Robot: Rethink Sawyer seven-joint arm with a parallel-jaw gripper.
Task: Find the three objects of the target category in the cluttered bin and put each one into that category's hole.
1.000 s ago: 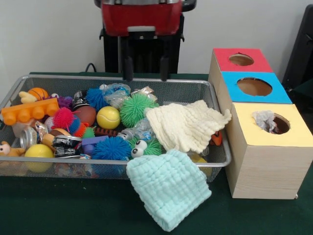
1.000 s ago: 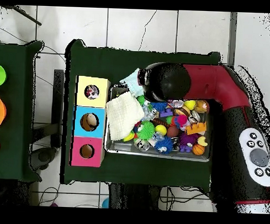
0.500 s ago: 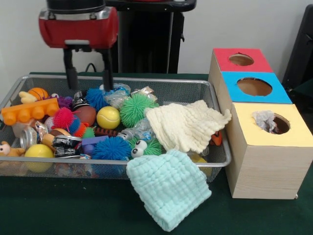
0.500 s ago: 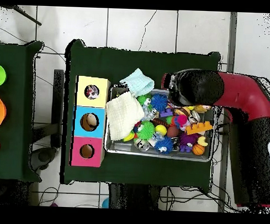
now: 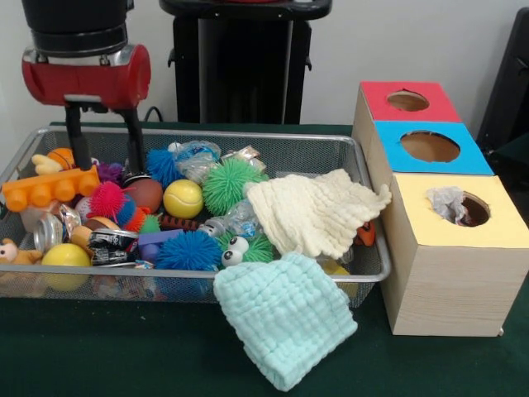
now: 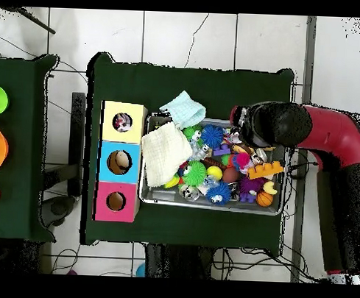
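— Red gripper (image 5: pixel 104 141): where is it?
— Over the bin's (image 5: pixel 273 139) near left part, jaws apart and empty, above the toys by the front rim.
— Step?
— Searching, I'd say. Next: pick a target among the bin's toys, descend.

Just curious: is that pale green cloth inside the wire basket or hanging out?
Hanging out: the pale green cloth drapes over the basket's front rim onto the table.

Red arm (image 5: pixel 83 78), black cylindrical wrist, two slim black fingers (image 5: pixel 132 141).
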